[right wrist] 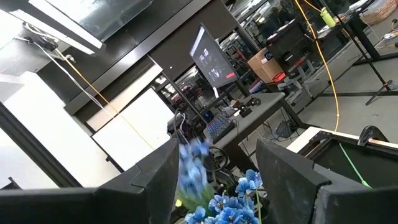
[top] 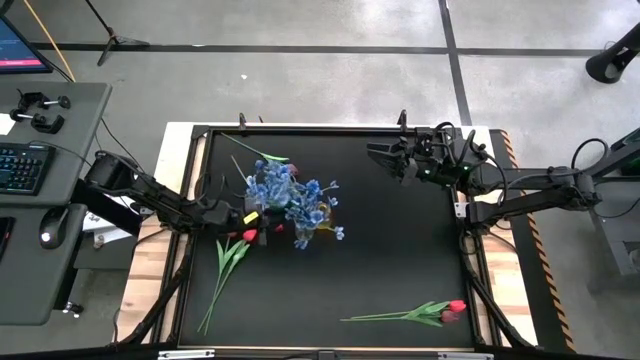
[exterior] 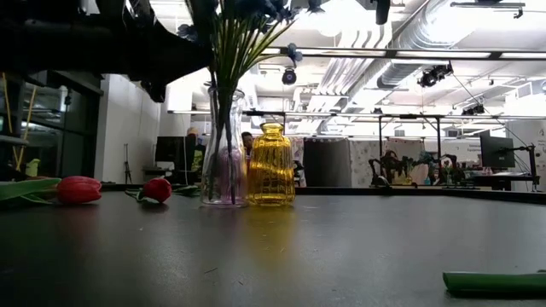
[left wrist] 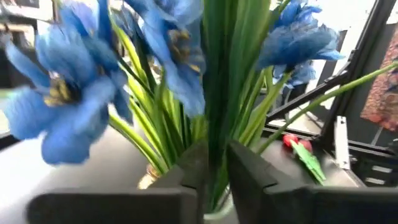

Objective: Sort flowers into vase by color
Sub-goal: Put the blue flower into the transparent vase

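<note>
A bunch of blue flowers [top: 288, 193] stands with its green stems in a clear glass vase [exterior: 223, 158], next to a yellow glass vase [exterior: 271, 166]. My left gripper [top: 258, 216] reaches in from the table's left, right at the bunch, and is shut on its stems [left wrist: 216, 124]. A red tulip [top: 248, 235] lies on the table just beneath that arm, its stem running toward the near left. Two more tulips [top: 448, 310], one red and one darker, lie at the near right. My right gripper [top: 385, 155] hovers open at the far right, touching nothing. My left gripper pinches the blue flowers' green stems [left wrist: 214, 158] between its two fingers, just above the vase mouth and below the blossoms. The fingers [left wrist: 249, 180] come in roughly level from the table's left, lying across the stems. The stems stay upright, their lower ends in the clear vase.
A loose green stem [top: 262, 155] lies toward the far edge of the black mat, and a green stem end [exterior: 495, 281] lies close to the low camera. The two vases stand close together near the mat's middle. A raised frame borders the mat [top: 400, 240].
</note>
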You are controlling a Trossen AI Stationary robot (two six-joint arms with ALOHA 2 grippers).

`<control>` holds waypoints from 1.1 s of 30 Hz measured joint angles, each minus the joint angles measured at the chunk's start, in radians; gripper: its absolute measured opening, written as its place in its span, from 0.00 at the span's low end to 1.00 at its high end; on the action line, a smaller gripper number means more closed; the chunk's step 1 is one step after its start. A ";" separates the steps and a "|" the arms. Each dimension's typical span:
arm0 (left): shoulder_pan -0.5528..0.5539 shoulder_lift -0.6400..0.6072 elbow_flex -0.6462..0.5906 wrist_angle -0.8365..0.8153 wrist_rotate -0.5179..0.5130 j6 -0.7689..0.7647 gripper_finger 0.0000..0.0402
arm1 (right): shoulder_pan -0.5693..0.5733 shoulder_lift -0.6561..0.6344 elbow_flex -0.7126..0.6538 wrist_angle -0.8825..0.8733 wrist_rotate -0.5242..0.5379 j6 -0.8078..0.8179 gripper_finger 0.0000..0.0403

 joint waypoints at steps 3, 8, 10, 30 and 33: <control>-0.001 -0.010 0.000 -0.046 0.022 -0.058 0.24 | 0.000 0.000 0.000 0.000 0.000 0.000 0.51; 0.000 -0.073 0.000 -0.119 0.072 -0.129 0.40 | 0.000 0.000 0.000 0.000 0.000 -0.011 0.51; 0.000 -0.115 0.000 -0.153 0.097 -0.144 0.45 | 0.000 0.000 0.000 0.000 0.000 -0.011 0.51; 0.000 -0.577 0.142 -0.971 0.402 -0.213 0.54 | 0.000 0.000 0.000 0.015 0.000 -0.023 0.51; 0.000 -0.632 0.204 -1.078 0.415 -0.183 0.54 | 0.000 0.000 0.000 0.073 0.000 -0.041 0.51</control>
